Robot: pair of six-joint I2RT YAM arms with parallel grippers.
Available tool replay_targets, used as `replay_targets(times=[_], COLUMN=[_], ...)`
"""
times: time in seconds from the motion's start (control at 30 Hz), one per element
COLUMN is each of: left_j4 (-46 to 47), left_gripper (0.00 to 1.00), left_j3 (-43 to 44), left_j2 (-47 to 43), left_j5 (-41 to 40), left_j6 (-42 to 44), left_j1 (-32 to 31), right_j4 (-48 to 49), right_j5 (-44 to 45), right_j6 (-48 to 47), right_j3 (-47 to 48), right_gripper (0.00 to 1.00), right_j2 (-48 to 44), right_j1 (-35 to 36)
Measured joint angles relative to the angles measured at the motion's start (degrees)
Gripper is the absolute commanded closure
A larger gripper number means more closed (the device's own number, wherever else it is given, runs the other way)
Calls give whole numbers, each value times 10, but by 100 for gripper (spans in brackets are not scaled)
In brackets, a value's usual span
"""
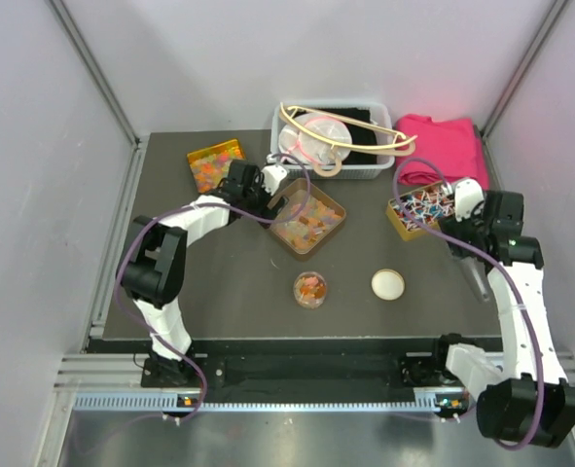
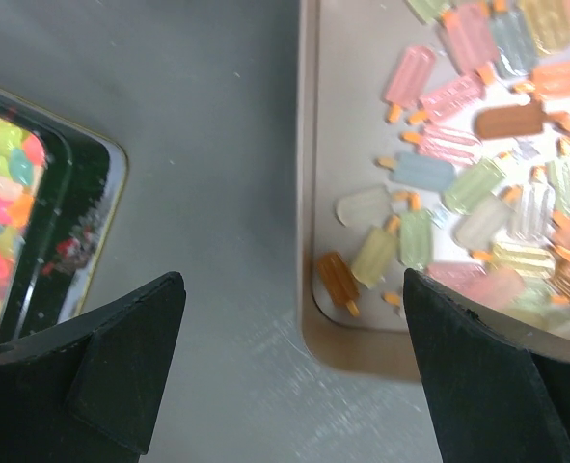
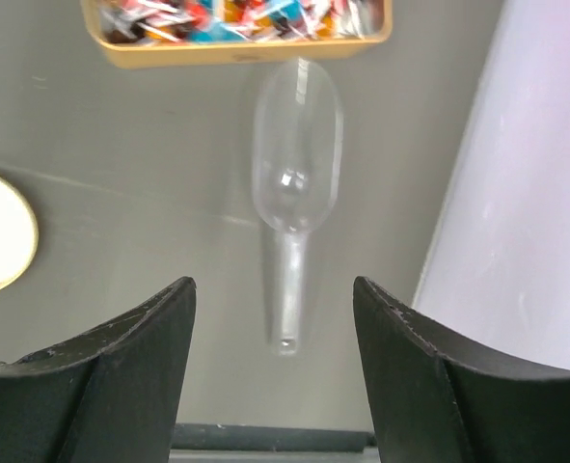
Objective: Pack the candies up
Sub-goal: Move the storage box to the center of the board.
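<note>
The candies point(image 2: 477, 183) are small popsicle-shaped gummies in pink, orange, yellow and pale colours, lying in a brown tray point(image 1: 338, 226) at mid-table. More of them fill a small round cup point(image 1: 311, 289). My left gripper point(image 2: 292, 280) hangs open over the near-left corner of the brown tray point(image 2: 309, 193), holding nothing; in the top view the left gripper point(image 1: 272, 195) is at the tray's left edge. My right gripper point(image 3: 273, 289) is open above a clear plastic scoop point(image 3: 294, 193), which lies flat on the table by the right wall. The right gripper point(image 1: 465, 226) touches nothing.
A white lid point(image 1: 388, 284) lies right of the cup. A shiny golden tray of bright gummies point(image 2: 14, 193) sits at the far left. A yellow tray of wrapped sweets point(image 3: 236, 24) is beyond the scoop point(image 1: 476, 275). A white basket point(image 1: 365, 165) and pink cloth point(image 1: 443, 146) stand at the back.
</note>
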Motion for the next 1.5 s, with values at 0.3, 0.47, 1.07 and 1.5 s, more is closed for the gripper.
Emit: replay_targets(times=[0.3, 0.47, 1.07, 1.5], left_j4=[-1, -5, -27, -45], left_gripper=[38, 59, 83, 86], left_j3=[34, 34, -56, -161], left_j2=[38, 43, -28, -152], left_j5=[-7, -2, -14, -29], left_j6=[9, 12, 9, 3], left_j1=[0, 0, 18, 96], right_j4=[-58, -69, -83, -54], right_j5=[4, 10, 37, 61], right_j6=[33, 53, 26, -13], right_j3=[26, 52, 7, -108], right_gripper=[35, 35, 36, 41], right_j2=[-18, -23, -28, -25], right_j1=[84, 139, 293, 396])
